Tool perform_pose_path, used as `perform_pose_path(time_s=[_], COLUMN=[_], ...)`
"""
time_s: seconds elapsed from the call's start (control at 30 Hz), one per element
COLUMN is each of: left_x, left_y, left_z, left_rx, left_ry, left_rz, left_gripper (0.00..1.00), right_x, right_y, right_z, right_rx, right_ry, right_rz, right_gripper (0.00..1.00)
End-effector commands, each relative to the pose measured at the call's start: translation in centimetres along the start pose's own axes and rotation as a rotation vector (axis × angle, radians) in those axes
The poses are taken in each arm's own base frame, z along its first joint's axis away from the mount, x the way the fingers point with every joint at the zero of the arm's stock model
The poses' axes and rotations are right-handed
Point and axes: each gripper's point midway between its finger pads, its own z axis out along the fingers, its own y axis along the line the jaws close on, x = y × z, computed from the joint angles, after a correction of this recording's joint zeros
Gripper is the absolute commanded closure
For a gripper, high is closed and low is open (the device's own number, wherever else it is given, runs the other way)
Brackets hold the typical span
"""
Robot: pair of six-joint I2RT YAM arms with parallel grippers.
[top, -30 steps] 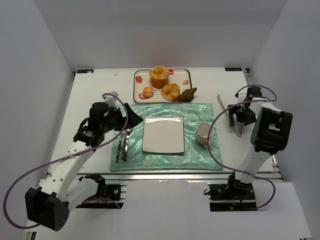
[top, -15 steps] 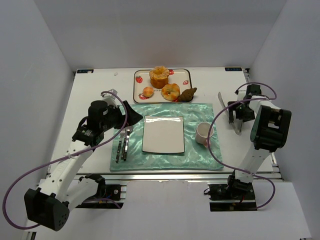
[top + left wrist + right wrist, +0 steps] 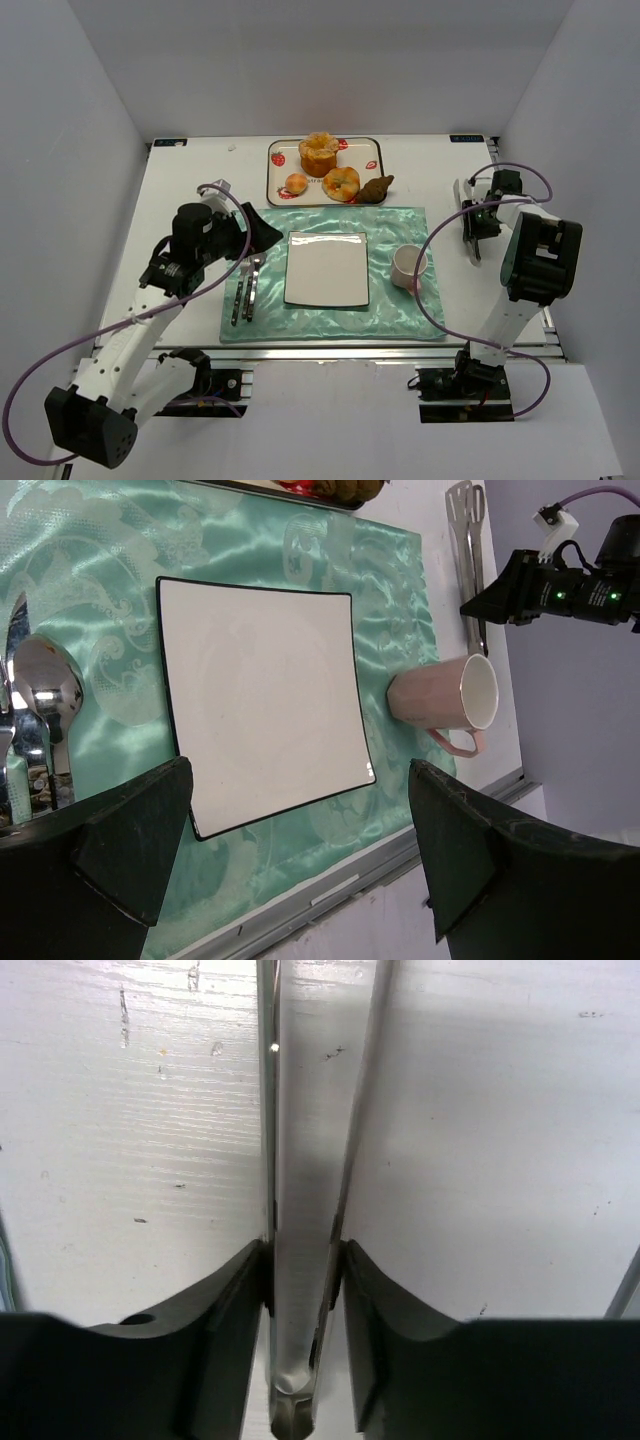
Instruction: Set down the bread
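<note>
Bread (image 3: 319, 153) is sitting upright on the tray (image 3: 372, 150), top up; your right fingers (image 3: 220, 1340) are clamping the tongs (image 3: 300, 1210), left fingers (image 3: 120, 850) gaping empty.

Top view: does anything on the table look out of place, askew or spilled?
The dark brown pastry lies at the near right corner of the tray and pokes out over its rim, unlike the bread, which sits fully inside. Nothing else looks spilled or damaged.

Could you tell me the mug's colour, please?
The mug is pale pink; the left wrist view shows it best.
</note>
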Motion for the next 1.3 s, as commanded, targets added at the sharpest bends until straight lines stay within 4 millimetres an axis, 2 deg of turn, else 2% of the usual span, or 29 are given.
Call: perform_pose_path(time_s=[0.0,0.03,0.07,0.23,0.27,0.3,0.47,0.53,0.67,0.83,0.87,1.0,1.03,1.1,1.13,1.17,1.23,1.27], left_x=[-1.5,-1.6,-1.6,-1.6,-1.6,-1.7,-1.7,-1.8,-1.9,-1.7,-1.8,-1.6,-1.5,-1.5,-1.5,-1.5,-1.6,-1.6], left_y=[-1.3,-1.4,-1.4,-1.6,-1.6,-1.8,-1.8,-2.0,-2.0,-1.9,-2.0,-1.9,-1.9,-1.9,-1.9,-1.9,-2.1,-2.0], left_z=[-1.3,-1.5,-1.6,-1.9,-1.9,-2.0,-2.2,-2.5,-3.0,-3.7,-4.0,-4.5,-4.5,-4.7,-4.8,-4.9,-5.1,-5.2], left_rx=[0.018,0.018,0.019,0.024,0.026,0.033,0.037,0.041,0.038,0.027,0.03,0.023,0.022,0.021,0.023,0.021,0.026,0.018], left_ry=[-0.048,-0.053,-0.057,-0.062,-0.062,-0.068,-0.076,-0.083,-0.092,-0.101,-0.106,-0.11,-0.109,-0.112,-0.114,-0.114,-0.117,-0.117], left_rz=[0.012,0.013,0.014,0.01,0.009,0.008,0.004,0.005,0.006,0.004,0.005,-0.002,-0.005,-0.01,-0.01,-0.014,-0.013,-0.017], left_gripper=[0.02,0.02,0.02,0.02,0.02,0.02,0.02,0.02,0.02,0.02,0.02,0.02,0.02,0.02,0.02,0.02,0.02,0.02], right_x=[0.4,-0.3,-1.2,-7.4,-8.3,-10.0,-12.3,-13.5,-15.2,-16.4,-16.6,-17.2,-17.3,-18.2,-18.4,-18.7,-19.9,-20.1], right_y=[-0.2,-0.2,0.1,1.1,1.4,1.4,4.5,5.6,8.9,11.9,13.4,16.0,17.5,18.8,20.0,20.6,21.6,22.0], right_z=[-0.3,-0.9,-1.5,-7.0,-7.8,-9.1,-11.7,-13.0,-15.1,-16.7,-17.1,-18.1,-18.3,-18.7,-18.8,-18.0,-18.3,-17.4], right_rx=[0.019,0.015,-0.002,-0.053,-0.065,-0.069,-0.166,-0.181,-0.223,-0.244,-0.262,-0.294,-0.313,-0.329,-0.348,-0.371,-0.406,-0.43], right_ry=[-0.015,-0.042,-0.076,-0.281,-0.306,-0.346,-0.359,-0.389,-0.435,-0.473,-0.482,-0.502,-0.505,-0.521,-0.523,-0.505,-0.52,-0.499], right_rz=[-0.042,-0.045,-0.053,-0.084,-0.083,-0.086,-0.091,-0.105,-0.157,-0.224,-0.253,-0.309,-0.335,-0.355,-0.363,-0.328,-0.284,-0.223], right_gripper=[0.62,0.66,0.77,0.8,0.78,0.77,0.59,0.55,0.46,0.47,0.47,0.47,0.47,0.47,0.47,0.46,0.46,0.46])
